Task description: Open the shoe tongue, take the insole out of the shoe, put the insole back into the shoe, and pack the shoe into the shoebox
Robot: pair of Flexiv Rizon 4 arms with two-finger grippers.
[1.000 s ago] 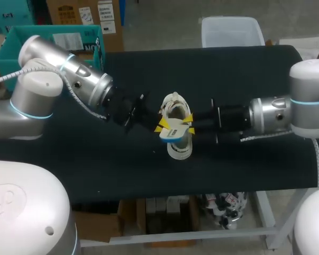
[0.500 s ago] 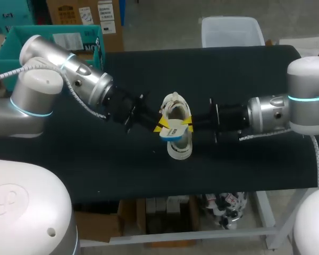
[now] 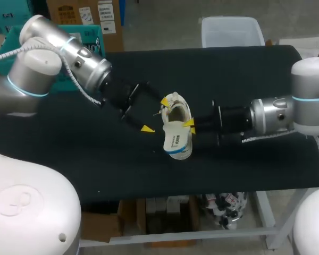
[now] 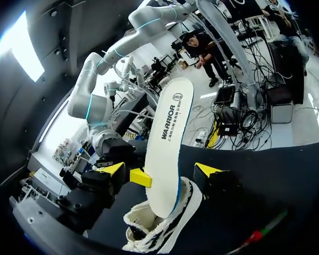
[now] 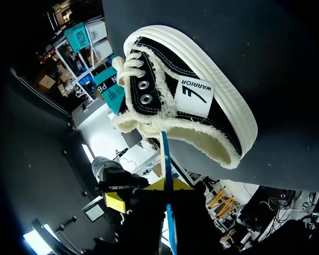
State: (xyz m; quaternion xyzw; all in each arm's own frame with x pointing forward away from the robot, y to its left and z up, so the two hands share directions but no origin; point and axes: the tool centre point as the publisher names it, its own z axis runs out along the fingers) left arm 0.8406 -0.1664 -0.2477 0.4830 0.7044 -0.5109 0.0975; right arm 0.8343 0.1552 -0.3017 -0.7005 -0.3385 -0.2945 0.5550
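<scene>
A black canvas shoe (image 3: 175, 109) with a white sole stands upright mid-table. A white insole (image 3: 174, 139) with a blue edge sticks out of its opening. My right gripper (image 3: 190, 126) is shut on the insole's edge from the right. In the right wrist view the insole (image 5: 164, 151) runs edge-on between the right gripper (image 5: 169, 186) fingers, with the shoe (image 5: 202, 98) ahead. My left gripper (image 3: 156, 115) stands open to the shoe's left. In the left wrist view the left gripper (image 4: 159, 169) tips flank the upright insole (image 4: 167, 138) without touching it; the insole's lower end sits in the shoe (image 4: 159, 236).
The shoe rests on a black table (image 3: 95, 164) whose front edge runs not far in front of it. Both arms meet at the shoe, the left from the back left, the right level from the right.
My left gripper let go of the insole, opened wide and drew back to the left. The right gripper closed on the insole, which now lies lower over the shoe's heel end.
</scene>
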